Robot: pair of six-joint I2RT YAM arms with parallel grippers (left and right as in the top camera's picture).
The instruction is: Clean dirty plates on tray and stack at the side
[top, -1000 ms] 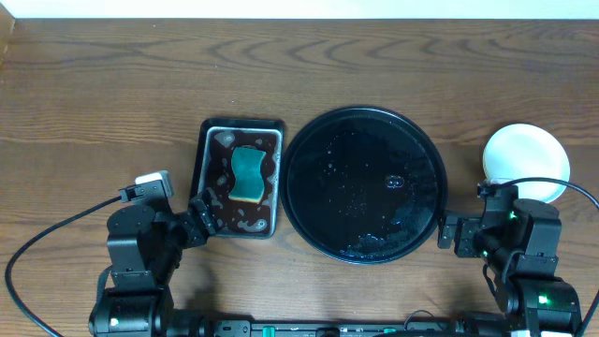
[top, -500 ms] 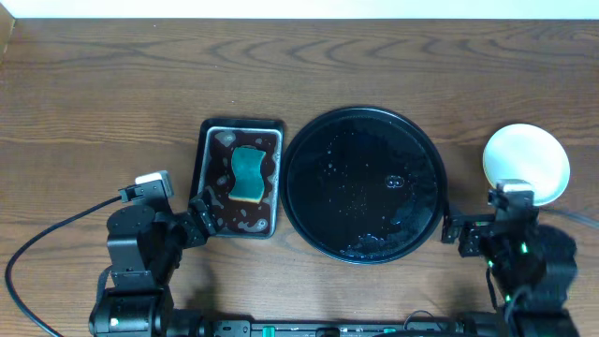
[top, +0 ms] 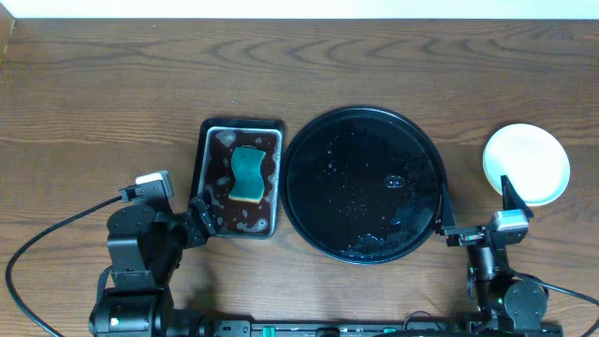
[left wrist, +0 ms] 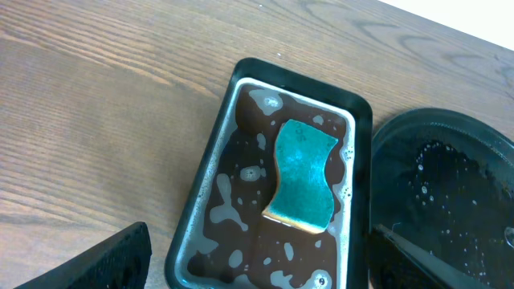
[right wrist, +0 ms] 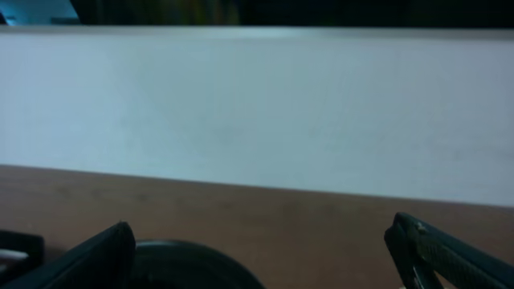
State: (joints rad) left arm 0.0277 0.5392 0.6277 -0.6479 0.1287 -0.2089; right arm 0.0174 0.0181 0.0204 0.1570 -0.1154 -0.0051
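The round black tray (top: 363, 184) lies mid-table, wet with droplets and with nothing on it; its rim (left wrist: 450, 160) also shows in the left wrist view. To its right, on the bare wood, sits a pale round plate (top: 526, 161); from above I cannot tell whether others lie under it. My right gripper (top: 475, 213) hangs open near the front edge, between tray and plate, holding nothing. Its camera faces the far wall, with the open gripper (right wrist: 261, 229) above the tray's dark rim (right wrist: 189, 265). My left gripper (top: 199, 218) (left wrist: 261, 233) stands open and empty.
A small rectangular metal-rimmed tray (top: 211, 131) (left wrist: 241, 76) left of the black tray holds brown liquid and a teal sponge (top: 247, 172) (left wrist: 301, 172). The left gripper's fingers straddle its near end. Bare wooden tabletop (top: 94, 94) stretches behind and to the left.
The right arm has risen and tipped its wrist up, uncovering the whole plate. The left arm has not moved.
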